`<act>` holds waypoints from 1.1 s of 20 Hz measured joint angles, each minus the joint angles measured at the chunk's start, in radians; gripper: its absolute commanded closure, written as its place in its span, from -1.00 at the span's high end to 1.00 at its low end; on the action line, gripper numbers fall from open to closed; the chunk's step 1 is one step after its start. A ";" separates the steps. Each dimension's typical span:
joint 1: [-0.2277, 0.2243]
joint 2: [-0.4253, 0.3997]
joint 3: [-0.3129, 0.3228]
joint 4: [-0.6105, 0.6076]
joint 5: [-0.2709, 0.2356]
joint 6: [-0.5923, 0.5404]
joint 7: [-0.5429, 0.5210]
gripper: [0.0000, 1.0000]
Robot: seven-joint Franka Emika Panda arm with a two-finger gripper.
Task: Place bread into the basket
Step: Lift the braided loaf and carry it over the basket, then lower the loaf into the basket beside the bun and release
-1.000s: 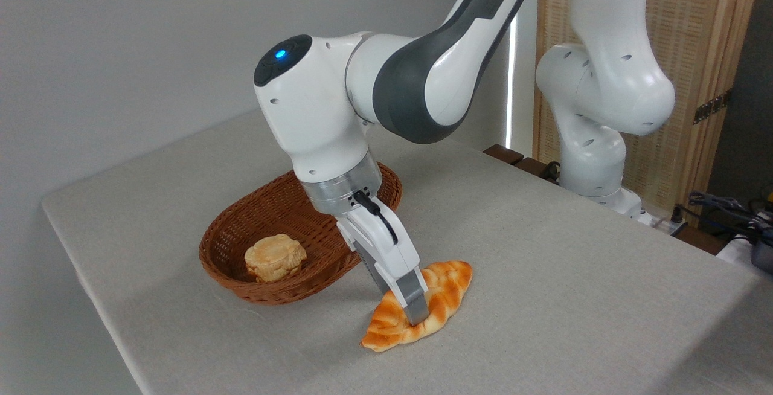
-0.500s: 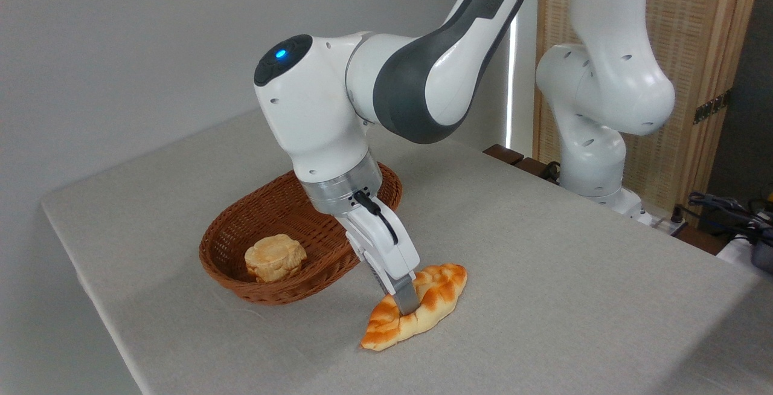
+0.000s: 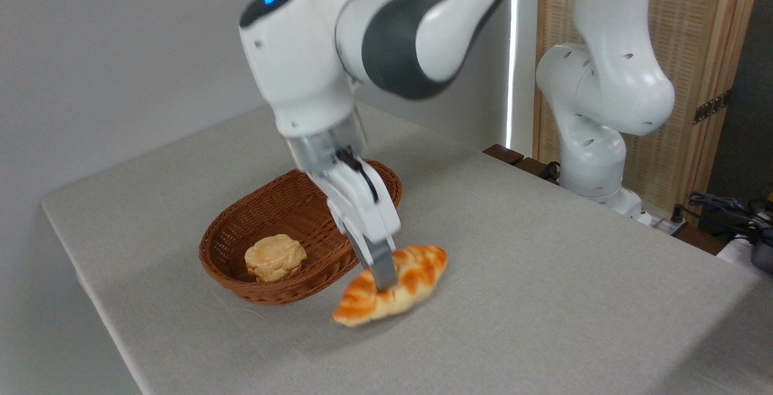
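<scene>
The gripper [image 3: 383, 277] is closed across the middle of the bread [image 3: 392, 286], with one grey finger [image 3: 380, 268] showing on the near side of the loaf. The bread hangs from it, blurred, its left tip lower than its right, with a shadow on the table [image 3: 543, 298] beneath. It sits just right of the basket's [image 3: 229, 274] near rim, outside it. A small bun [image 3: 275, 257] lies in the basket's left end.

bread [image 3: 398, 286] right of basket [image 3: 241, 262]
</scene>
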 measured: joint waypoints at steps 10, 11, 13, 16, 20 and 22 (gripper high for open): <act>-0.008 -0.041 -0.133 0.141 -0.147 -0.084 -0.064 0.51; -0.008 -0.041 -0.149 0.141 -0.148 -0.084 -0.085 0.76; -0.010 -0.034 -0.189 0.141 -0.148 -0.083 -0.147 0.98; -0.011 -0.013 -0.226 0.141 -0.148 -0.082 -0.216 1.00; -0.011 0.014 -0.234 0.141 -0.148 -0.082 -0.239 1.00; -0.009 0.026 -0.234 0.141 -0.148 -0.081 -0.240 1.00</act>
